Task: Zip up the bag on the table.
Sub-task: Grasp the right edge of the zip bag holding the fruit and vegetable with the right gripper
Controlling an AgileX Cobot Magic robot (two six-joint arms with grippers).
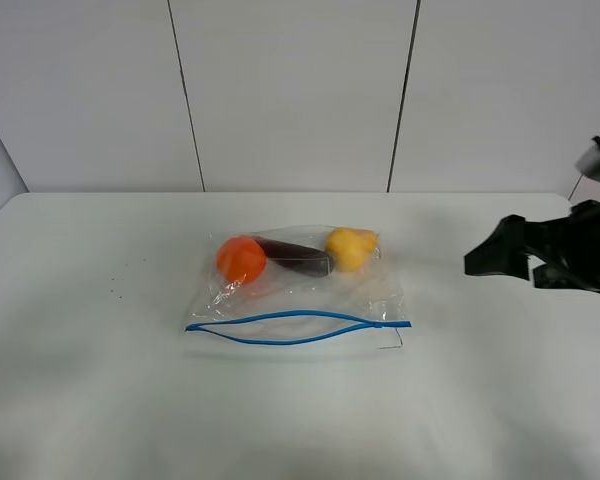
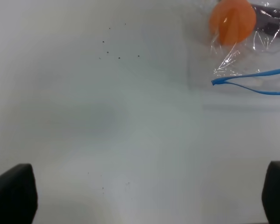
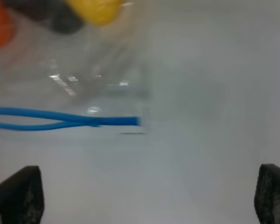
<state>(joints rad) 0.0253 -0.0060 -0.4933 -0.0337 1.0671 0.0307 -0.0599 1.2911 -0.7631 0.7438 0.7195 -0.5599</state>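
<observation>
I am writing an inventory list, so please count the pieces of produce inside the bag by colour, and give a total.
orange fruit: 1
dark purple eggplant: 1
yellow fruit: 1
Total: 3, all inside the bag

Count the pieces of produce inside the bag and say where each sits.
3. In the high view: an orange one at the left end of the bag, a purple one in the middle, a yellow one at the right. The clear plastic shows no others.
</observation>
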